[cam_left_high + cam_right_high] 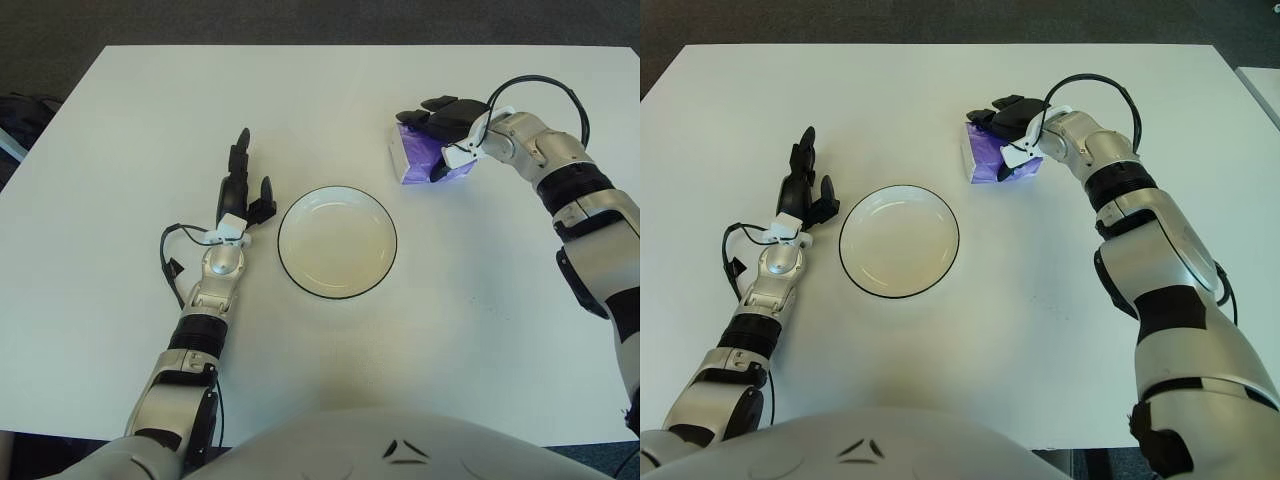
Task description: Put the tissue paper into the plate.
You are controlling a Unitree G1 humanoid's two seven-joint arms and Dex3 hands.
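One worktop (120, 110), white, carries everything. One plate (337, 242) sits near its middle, with nothing in it. One tissue pack (418, 160) (purple, lying flat) is up and to the right of the plate, well apart from it.

Two robot hands show. The right robot hand (443, 118) is draped over the pack's top, fingers (412, 113) curled onto it, though whether the grip has fully closed I cannot tell. The left robot hand (243, 185) shows just left of the plate, fingers spread, holding nothing.

The step in hand looks like the grasp. Next would be a firm close, a lift, then a carry down-left over the plate.
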